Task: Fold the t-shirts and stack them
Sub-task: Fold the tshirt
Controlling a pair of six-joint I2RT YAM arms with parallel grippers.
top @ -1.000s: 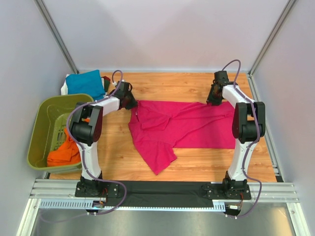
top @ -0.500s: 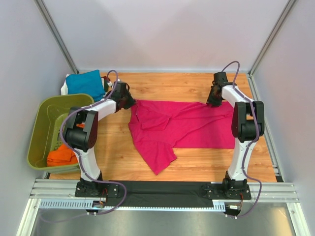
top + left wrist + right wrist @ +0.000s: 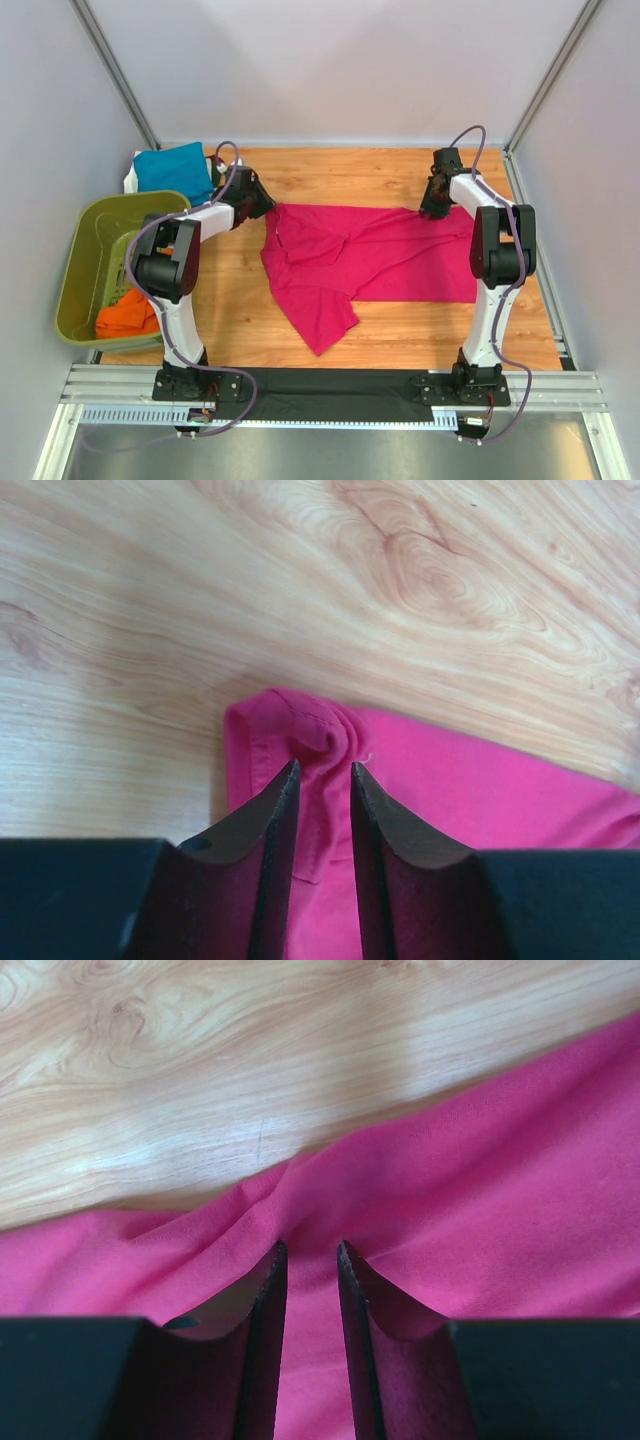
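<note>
Has a magenta-pink t-shirt (image 3: 370, 255) lying rumpled across the middle of the wooden table (image 3: 420, 330), stretched left to right, with one part doubled over itself and trailing toward the near edge. Reaches with the left arm to the shirt's far left corner, the left gripper (image 3: 263, 206) down at the cloth. Shows, from the left wrist, two dark fingers (image 3: 275, 815) a narrow gap apart, with a hemmed corner of pink cloth humped up between the tips and bare wood beyond; cannot tell whether that hump is pinched or only straddled. Reaches with the right arm to the shirt's far edge near its right end, the right gripper (image 3: 432, 208) lowered onto the fabric. Holds the right fingers part open over the pink cloth, set close together, with creases running in toward the tips from both sides. At the far left corner of the table, well apart from the pink shirt: a folded teal-blue t-shirt (image 3: 175, 168), with a sliver of white cloth (image 3: 130, 181) showing under its left side. At the table's left edge, just beside the left arm: an olive-green plastic basket (image 3: 76, 262), with orange cloth (image 3: 128, 313) bunched in its near end, partly hidden by the arm.
</note>
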